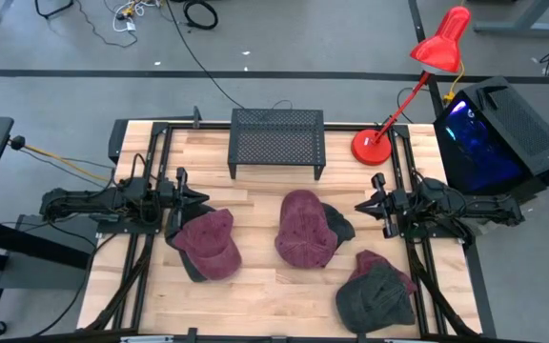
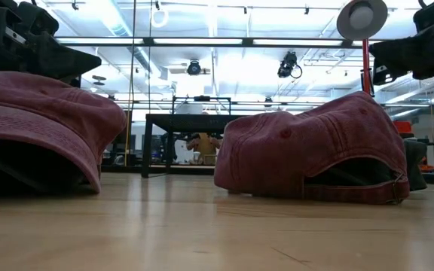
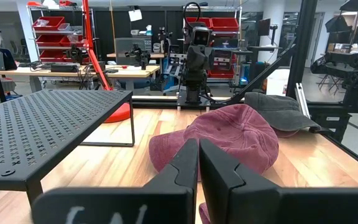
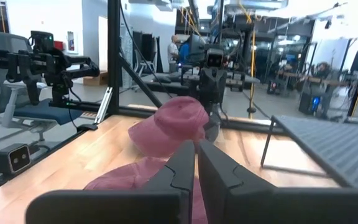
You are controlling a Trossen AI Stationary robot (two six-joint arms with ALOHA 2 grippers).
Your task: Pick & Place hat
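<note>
On the light wooden table (image 1: 255, 286) lie several soft cloth caps. A dark red cap (image 1: 210, 243) is at the left side, just beside the left hand (image 1: 194, 198). A second dark red cap (image 1: 305, 227) lies in the middle of the table, and it partly covers a dark grey cap (image 1: 339, 224) on its right side. Another grey cap, on top of another dark red cap (image 1: 377, 291), lies near the front right corner.

The left hand is at the left edge of the table, its two dark fingers (image 3: 185, 168) pressed together, and it holds nothing. The right hand (image 1: 370, 206) is at the right edge, also closed with nothing between its fingers (image 4: 182, 165), and it is apart from the middle cap.

A black perforated metal rack (image 1: 277, 141) stands at the back of the table. A red desk lamp (image 1: 417, 86) stands beside it on the right.
</note>
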